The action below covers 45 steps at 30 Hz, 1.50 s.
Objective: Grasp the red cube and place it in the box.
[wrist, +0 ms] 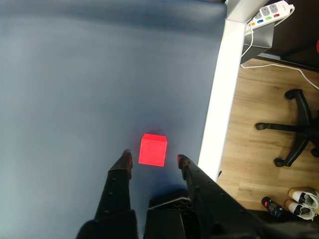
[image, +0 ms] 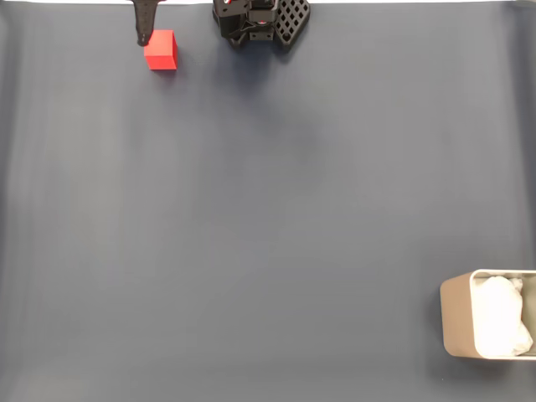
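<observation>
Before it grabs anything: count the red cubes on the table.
1. The red cube sits near the top-left edge of the mat in the fixed view; in the wrist view it lies just ahead of the open hand.

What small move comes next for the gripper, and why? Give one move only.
Probably ease forward a little, then close. In the wrist view the open gripper has a fingertip on each side of the red cube, but the cube sits at the tips rather than deep between them, resting on the mat.

Even, soft light; faint shadows; sharp focus; slight dimming at edges.
</observation>
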Available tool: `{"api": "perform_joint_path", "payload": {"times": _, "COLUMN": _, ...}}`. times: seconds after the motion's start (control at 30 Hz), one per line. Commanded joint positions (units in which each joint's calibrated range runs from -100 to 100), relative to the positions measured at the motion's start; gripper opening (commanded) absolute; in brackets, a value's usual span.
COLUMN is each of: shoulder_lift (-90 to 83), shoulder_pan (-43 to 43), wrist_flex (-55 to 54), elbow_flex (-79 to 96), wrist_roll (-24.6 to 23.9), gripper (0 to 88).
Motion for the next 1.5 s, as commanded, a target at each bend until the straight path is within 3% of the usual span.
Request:
{"api": "perform_joint_path", "payload": {"times": 0.0, "shoulder_lift": -0.9, "shoulder_pan": 0.8, "wrist_flex": -0.5, "elbow_flex": 0.2, "wrist_roll": -0.2, "gripper": 24.6}}
{"api": "perform_joint_path", "payload": {"times": 0.7, "shoulder_lift": -1.5, "shoulder_pan": 2.4, "wrist_flex": -7.2, "elbow_flex": 7.9, "wrist_roll": -1.4, "gripper": 34.4}}
{"api": "perform_joint_path", "payload": {"times": 1.47, "shoulder_lift": -6.7, "shoulder_pan": 1.0, "wrist_flex": -15.2, "elbow_flex": 20.1, "wrist_roll": -1.3, "gripper": 36.1}}
